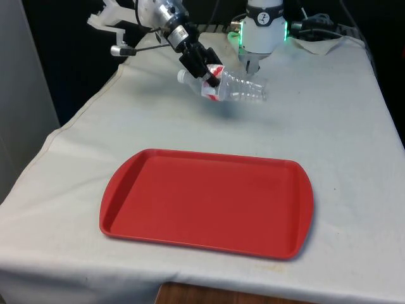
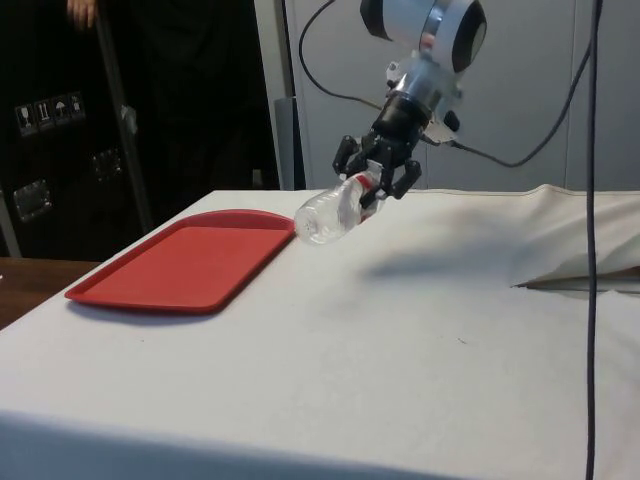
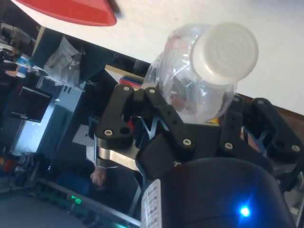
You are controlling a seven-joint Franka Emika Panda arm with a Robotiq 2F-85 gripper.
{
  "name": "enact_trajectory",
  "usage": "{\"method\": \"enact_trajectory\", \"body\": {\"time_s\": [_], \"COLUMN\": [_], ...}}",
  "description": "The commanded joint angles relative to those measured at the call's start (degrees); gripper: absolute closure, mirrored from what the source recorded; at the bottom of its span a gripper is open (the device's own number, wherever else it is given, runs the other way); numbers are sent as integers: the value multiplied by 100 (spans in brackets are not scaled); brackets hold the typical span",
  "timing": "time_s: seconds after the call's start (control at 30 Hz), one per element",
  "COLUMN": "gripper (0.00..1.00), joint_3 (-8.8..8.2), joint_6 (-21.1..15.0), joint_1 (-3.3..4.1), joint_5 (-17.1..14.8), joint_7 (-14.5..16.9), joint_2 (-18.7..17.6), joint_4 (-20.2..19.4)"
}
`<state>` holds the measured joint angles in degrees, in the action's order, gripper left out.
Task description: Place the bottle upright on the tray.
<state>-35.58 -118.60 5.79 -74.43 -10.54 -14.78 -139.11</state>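
Note:
A clear plastic bottle [image 1: 239, 88] with a white cap [image 1: 183, 76] and a red-and-white label hangs almost on its side just above the cloth at the far end of the table. My gripper [image 1: 210, 74] is shut on it near the label, with the base pointing towards the front view's right. From the side the bottle [image 2: 328, 214] tilts downward from the gripper [image 2: 372, 186], close to the tray's far corner. The wrist view looks along the bottle [image 3: 190, 90] past its cap [image 3: 224, 50], with a finger [image 3: 156, 111] on either side. The red tray [image 1: 209, 202] lies bare at the near end of the table.
The tray [image 2: 180, 265] sits near the table's front edge, with white cloth between it and the bottle. A rumpled fold of cloth [image 1: 319, 45] lies at the far right corner. Cables [image 2: 590, 200] hang beside the table. A person's hand [image 2: 82, 10] shows by the dark cabinets.

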Motion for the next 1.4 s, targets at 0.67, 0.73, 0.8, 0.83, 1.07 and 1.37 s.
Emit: {"method": "enact_trajectory", "body": {"time_s": [0.67,0.73,0.8,0.83,1.07,1.37], "gripper": [86,86,86,86,86,86], "joint_3": [69,69,74,74,92,109], "joint_6": [-40,-40,-40,-40,-46,-74], "joint_1": [34,40,40,46,57,69], "joint_5": [149,160,172,183,246,355], "joint_7": [-178,-189,-206,-212,-252,-269], "joint_2": [-281,-298,-327,-338,-435,-556], "joint_4": [762,825,894,928,1163,1427]}}
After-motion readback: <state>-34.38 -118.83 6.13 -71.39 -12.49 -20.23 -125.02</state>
